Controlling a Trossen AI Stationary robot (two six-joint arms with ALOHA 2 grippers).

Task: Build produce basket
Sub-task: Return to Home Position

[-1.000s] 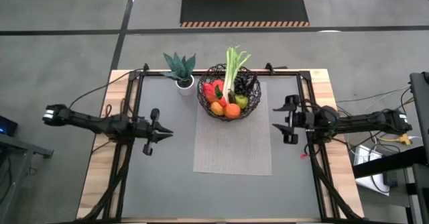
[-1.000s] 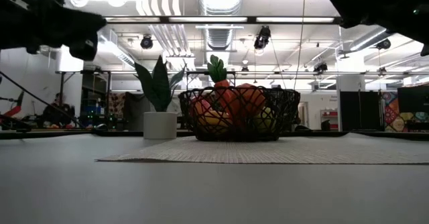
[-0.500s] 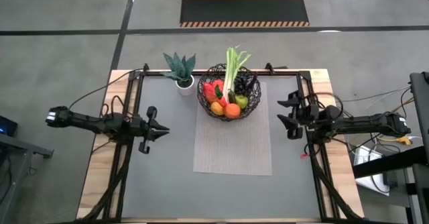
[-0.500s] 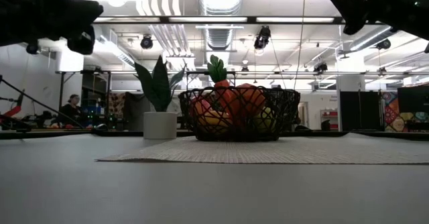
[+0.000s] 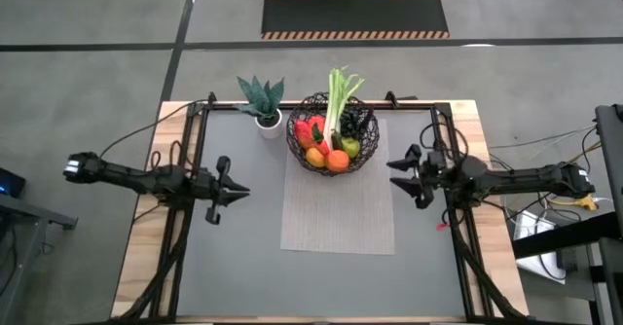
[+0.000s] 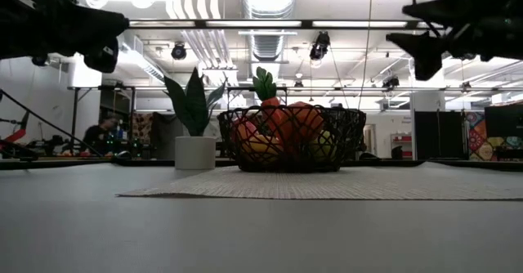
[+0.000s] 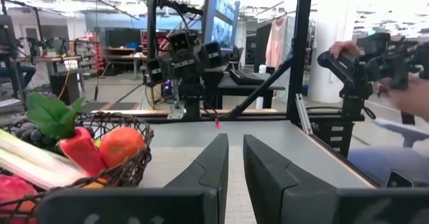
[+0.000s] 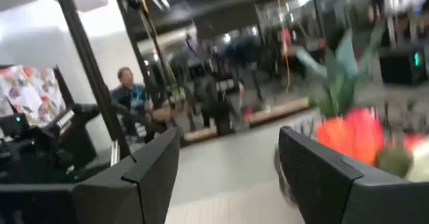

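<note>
Your grey table (image 5: pixel 243 267) carries a woven mat (image 5: pixel 338 218) whose far end holds the dark wire basket (image 5: pixel 374 138), heaped with glossy round produce (image 5: pixel 337 160) and a long leek (image 5: pixel 337 96) pointing toward the far edge, closer to your empty, wide-spread right gripper (image 5: pixel 404 181) than to your empty, nearly pinched-together left gripper (image 5: pixel 241 192).

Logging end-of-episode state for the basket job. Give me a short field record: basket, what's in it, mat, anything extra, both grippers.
basket: black wire, on far end of mat
mat: grey, middle of table, bare apart from the basket
contents: leek sticking out over far rim, orange, green fruit, grapes
extra: potted plant beside basket, off mat
left gripper: raised, left of mat, shut, empty
right gripper: raised, right of mat, open, empty
</note>
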